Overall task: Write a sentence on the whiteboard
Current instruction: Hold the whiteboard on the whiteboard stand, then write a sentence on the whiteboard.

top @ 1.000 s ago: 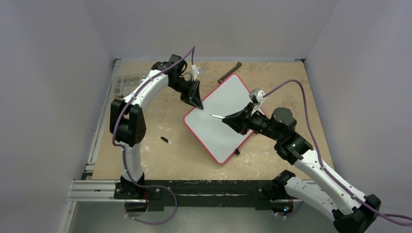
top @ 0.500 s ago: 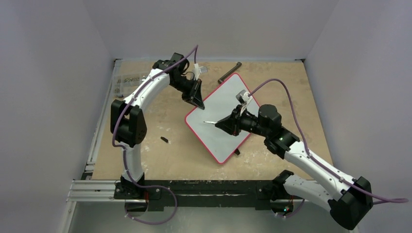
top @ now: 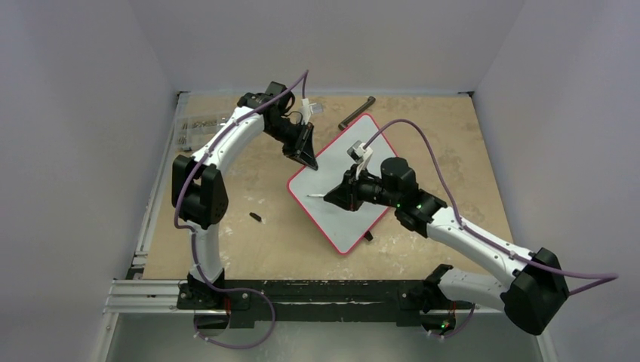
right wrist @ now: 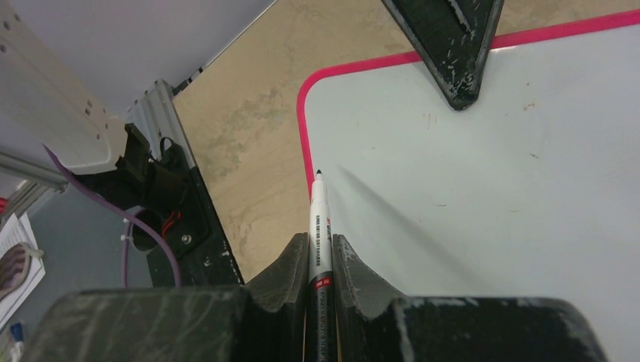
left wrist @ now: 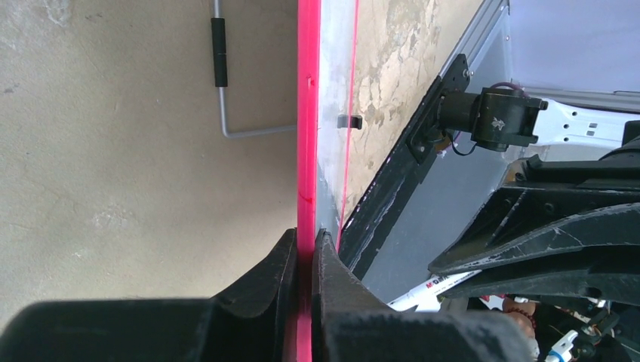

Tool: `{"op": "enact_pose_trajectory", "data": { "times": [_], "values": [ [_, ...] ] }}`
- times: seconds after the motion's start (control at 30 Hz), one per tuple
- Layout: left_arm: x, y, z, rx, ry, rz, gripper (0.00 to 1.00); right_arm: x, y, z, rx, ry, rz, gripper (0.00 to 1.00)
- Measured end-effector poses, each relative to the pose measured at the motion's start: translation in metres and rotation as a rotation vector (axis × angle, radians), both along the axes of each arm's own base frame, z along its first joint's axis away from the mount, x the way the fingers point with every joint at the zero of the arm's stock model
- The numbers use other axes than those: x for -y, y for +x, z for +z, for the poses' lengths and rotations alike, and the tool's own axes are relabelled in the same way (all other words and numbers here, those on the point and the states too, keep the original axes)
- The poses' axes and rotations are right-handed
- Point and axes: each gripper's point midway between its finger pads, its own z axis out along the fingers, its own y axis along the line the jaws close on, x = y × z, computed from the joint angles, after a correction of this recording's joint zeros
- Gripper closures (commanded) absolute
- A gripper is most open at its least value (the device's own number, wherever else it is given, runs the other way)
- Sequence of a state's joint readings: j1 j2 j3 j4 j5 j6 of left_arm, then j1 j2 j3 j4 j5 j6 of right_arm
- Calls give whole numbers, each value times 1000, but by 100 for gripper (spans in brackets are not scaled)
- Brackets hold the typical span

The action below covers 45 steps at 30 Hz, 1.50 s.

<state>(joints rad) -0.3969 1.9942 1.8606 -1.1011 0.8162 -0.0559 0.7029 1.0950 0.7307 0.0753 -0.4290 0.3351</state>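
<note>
The whiteboard (top: 343, 154) lies slanted on the table, white with a red-pink rim. No sentence shows on it, only a few faint specks. My left gripper (top: 306, 158) is shut on the board's upper left rim (left wrist: 308, 113), with one jaw on each side of it (left wrist: 305, 235). My right gripper (top: 341, 197) is shut on a white marker (right wrist: 319, 219). The marker's black tip is uncapped and sits just inside the board's left corner, by the rim; I cannot tell if it touches. In the right wrist view the board (right wrist: 490, 173) fills the right side, and the left gripper's fingers (right wrist: 453, 45) show at the top.
A dark bent rod (top: 356, 112) lies beyond the board's far corner and also shows in the left wrist view (left wrist: 220, 68). A small black piece (top: 256, 217) lies on the wood left of the board. A bag of small parts (top: 198, 124) sits at the far left. A black clip (top: 368, 236) sticks out under the board's near edge.
My right gripper has come down towards the board with the marker, and a little left towards the left corner. My left gripper has stayed clamped on the rim.
</note>
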Motion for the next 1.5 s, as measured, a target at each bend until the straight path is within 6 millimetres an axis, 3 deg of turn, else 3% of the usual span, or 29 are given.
{"op": "enact_pose_trajectory", "data": {
  "times": [0.33,0.7,1.0,1.5],
  "values": [
    [0,0,0,8,11,0,100,-11,25,16,27,1,-51,100],
    [0,0,-1,11,16,2,100,-16,36,-2,0,-36,-71,100],
    [-1,0,-1,15,22,4,100,-14,35,-5,2,-35,-71,100],
    [-1,0,-1,18,27,2,100,6,10,-31,-34,-59,-73,100]
  ]
}}
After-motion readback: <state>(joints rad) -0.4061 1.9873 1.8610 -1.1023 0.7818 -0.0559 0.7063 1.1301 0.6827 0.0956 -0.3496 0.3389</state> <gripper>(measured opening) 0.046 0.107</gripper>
